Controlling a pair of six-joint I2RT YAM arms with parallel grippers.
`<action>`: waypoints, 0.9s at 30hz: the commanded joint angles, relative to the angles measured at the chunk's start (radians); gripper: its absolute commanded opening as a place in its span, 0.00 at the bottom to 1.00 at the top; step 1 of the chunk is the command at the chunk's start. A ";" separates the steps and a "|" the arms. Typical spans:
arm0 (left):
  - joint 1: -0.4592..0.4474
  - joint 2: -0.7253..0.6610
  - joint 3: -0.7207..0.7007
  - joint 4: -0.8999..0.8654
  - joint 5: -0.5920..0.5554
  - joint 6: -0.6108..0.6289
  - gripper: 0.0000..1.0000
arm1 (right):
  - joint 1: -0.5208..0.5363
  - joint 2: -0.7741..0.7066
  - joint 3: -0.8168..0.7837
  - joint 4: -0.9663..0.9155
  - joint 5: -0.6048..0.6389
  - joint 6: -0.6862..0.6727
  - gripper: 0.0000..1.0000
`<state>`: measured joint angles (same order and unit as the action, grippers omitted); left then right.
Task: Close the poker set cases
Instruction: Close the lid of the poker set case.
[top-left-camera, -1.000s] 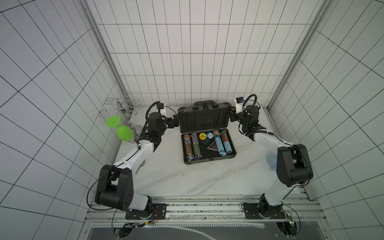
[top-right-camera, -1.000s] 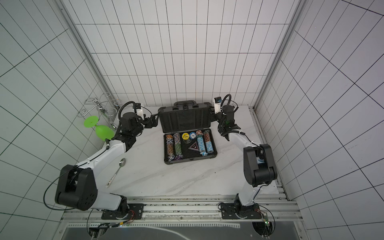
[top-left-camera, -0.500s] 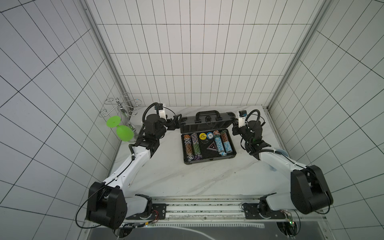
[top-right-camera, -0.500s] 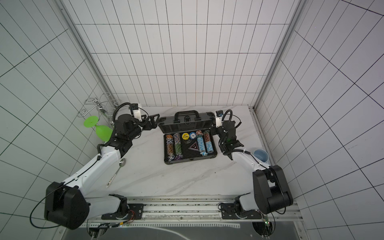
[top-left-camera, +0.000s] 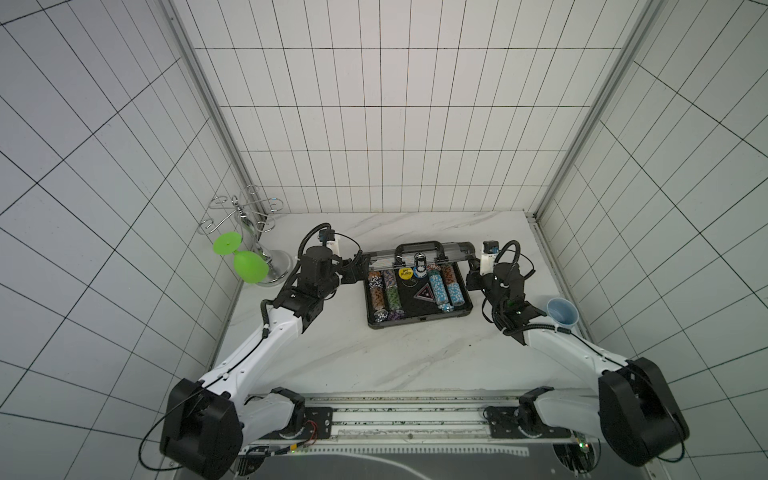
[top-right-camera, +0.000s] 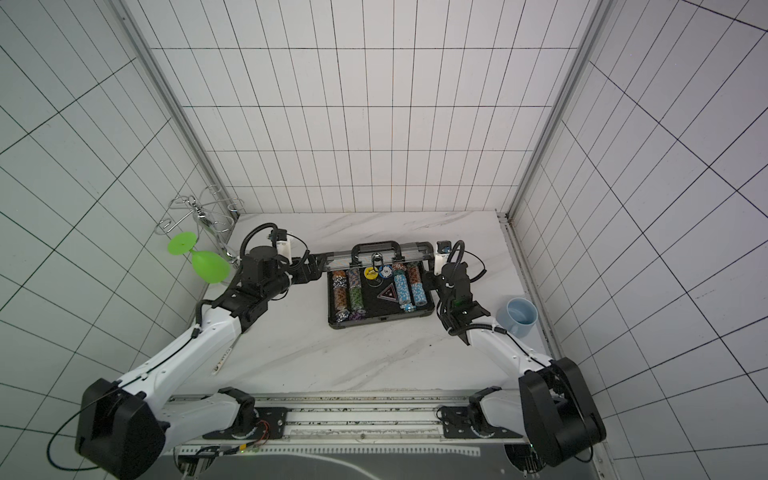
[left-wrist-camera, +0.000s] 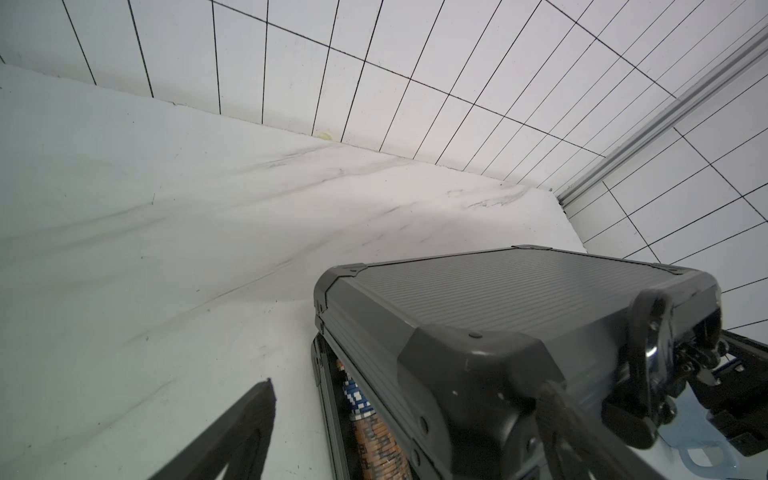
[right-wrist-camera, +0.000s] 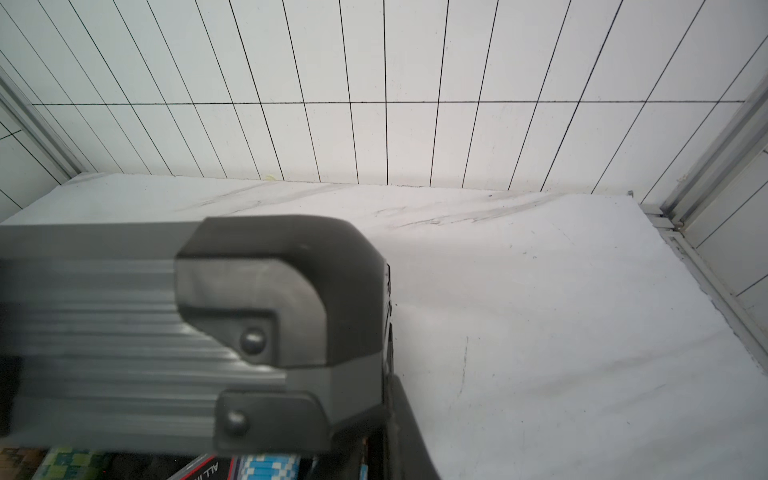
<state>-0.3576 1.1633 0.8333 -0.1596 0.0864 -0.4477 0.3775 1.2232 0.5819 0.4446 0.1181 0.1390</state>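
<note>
The dark grey ribbed poker set case (top-left-camera: 419, 325) (top-right-camera: 382, 320) lies mid-table with its lid (top-left-camera: 453, 250) (top-right-camera: 413, 250) swung low over the base, still ajar. Rows of coloured chips (top-left-camera: 440, 286) show in the black foam in front of the lid's handle (top-left-camera: 417, 245). My left gripper (top-left-camera: 360, 266) (left-wrist-camera: 409, 386) stands open astride the lid's left corner cap (left-wrist-camera: 469, 361); its one clear finger (left-wrist-camera: 249, 419) is off the case. My right gripper (top-left-camera: 471, 274) (right-wrist-camera: 382, 395) is pinched on the lid's right end wall by the corner cap (right-wrist-camera: 291, 291), its inner finger mostly hidden.
A blue cup (top-left-camera: 562, 318) (top-right-camera: 521, 316) stands by the right wall beside my right forearm. At the back left a wire rack (top-left-camera: 249, 224) holds a hanging green glass (top-left-camera: 249, 268). A spoon (top-right-camera: 224, 357) lies partly under my left arm.
The lid has swung from upright down toward the base. Both grippers came down and forward with it, and the left jaws have narrowed a little.
</note>
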 joint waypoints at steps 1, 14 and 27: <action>0.002 0.016 -0.083 -0.219 -0.122 -0.035 0.95 | 0.044 -0.011 -0.066 -0.053 -0.074 0.051 0.00; -0.011 -0.090 -0.207 -0.182 -0.144 -0.071 0.94 | 0.053 0.021 -0.131 0.005 -0.034 0.108 0.00; -0.033 -0.104 -0.314 -0.106 -0.167 -0.084 0.94 | 0.076 0.021 -0.267 0.051 0.014 0.245 0.00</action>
<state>-0.3901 1.0641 0.5316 -0.2684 -0.0135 -0.5140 0.4408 1.2579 0.3683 0.4438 0.0956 0.3222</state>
